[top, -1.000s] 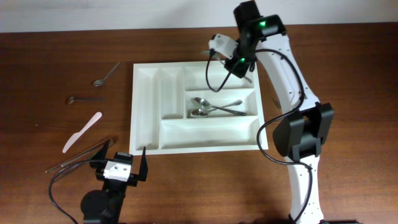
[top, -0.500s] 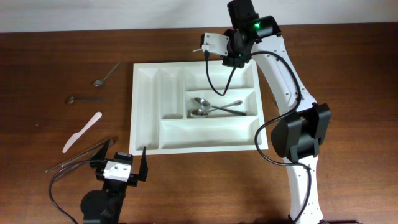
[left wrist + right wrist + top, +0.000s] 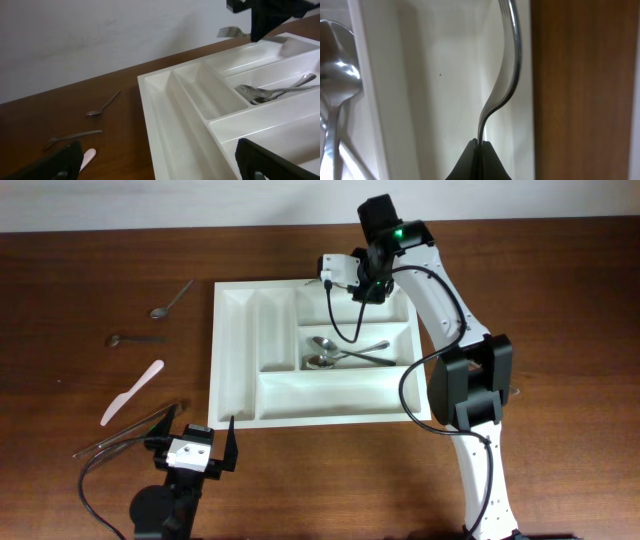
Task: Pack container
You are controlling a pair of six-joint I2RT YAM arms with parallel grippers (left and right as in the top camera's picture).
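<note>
Right fingers (image 3: 470,160) clenched on middle of fork (image 3: 507,65). Fork held over far wide compartment of container (image 3: 330,395), near outer rim. Middle grip likely chosen so fork can go down lengthwise into slot. Container sits mid-desk. Two spoons (image 3: 340,355) lie in middle wide compartment, so sorting by type seems intended. Left fingers (image 3: 265,160) spread wide, empty, near container's front-left corner. Desk (image 3: 100,270) dark brown wood, loose cutlery and white knife (image 3: 132,392) at left. Plain white wall (image 3: 100,30) behind.
</note>
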